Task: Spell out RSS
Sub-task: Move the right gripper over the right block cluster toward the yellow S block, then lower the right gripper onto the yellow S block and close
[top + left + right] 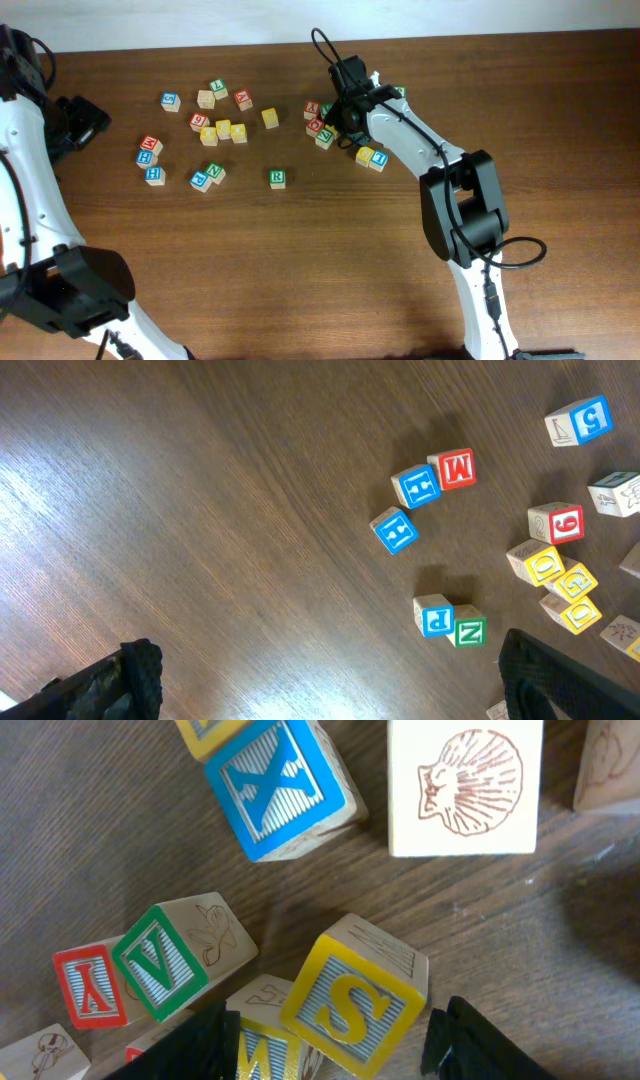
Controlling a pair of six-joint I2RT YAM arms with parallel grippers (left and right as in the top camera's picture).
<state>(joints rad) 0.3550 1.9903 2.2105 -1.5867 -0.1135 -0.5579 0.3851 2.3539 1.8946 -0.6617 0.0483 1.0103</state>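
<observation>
A yellow S cube (350, 1005) sits tilted between the fingers of my right gripper (335, 1020). The jaws are open, with a gap showing on the left side, where a yellow W cube (262, 1055) lies beside the S. Overhead, that gripper (335, 118) hovers over the right-hand cluster and hides the S cube. The green R cube (277, 178) stands alone near the table's middle. Several yellow-faced cubes (223, 129) lie in the left cluster, their letters unreadable. My left gripper (330, 695) is wide open over bare wood at the far left (75, 120).
Round the S cube are a green V cube (158, 960), a red Y cube (90, 990), a blue X cube (278, 775) and a shell-picture cube (465, 785). Blue H cubes (395, 530), a red M cube (452, 468) and a P and N pair (450, 622) lie near the left arm.
</observation>
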